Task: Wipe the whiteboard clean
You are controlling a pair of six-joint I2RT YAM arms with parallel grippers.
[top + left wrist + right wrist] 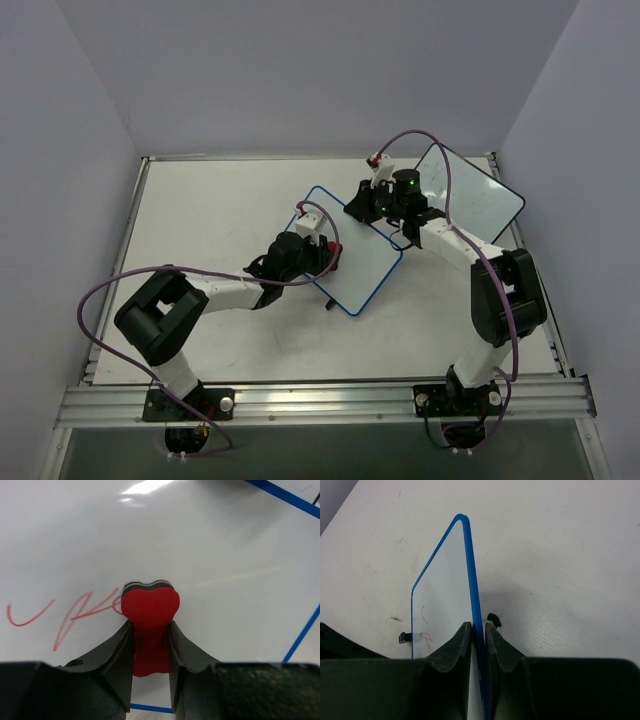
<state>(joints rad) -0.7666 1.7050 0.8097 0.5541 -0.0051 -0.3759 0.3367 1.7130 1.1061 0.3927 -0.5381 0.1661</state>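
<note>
left tool [150, 626] clamped on red eraser [150, 605] touching whiteboard [210, 545], right tool [478, 628] pinching whiteboard's blue edge

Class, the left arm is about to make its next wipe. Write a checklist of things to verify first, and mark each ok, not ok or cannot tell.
1. Left pincer shut on the eraser: ok.
2. Right pincer clamped on the whiteboard at its blue edge: ok.
3. Eraser's dark felt face pressed on the board: cannot tell.
4. Board clean: not ok. Red marks lie left of the eraser in the left wrist view.
5. Path from eraser to marks free: ok, only bare board between them.
</note>
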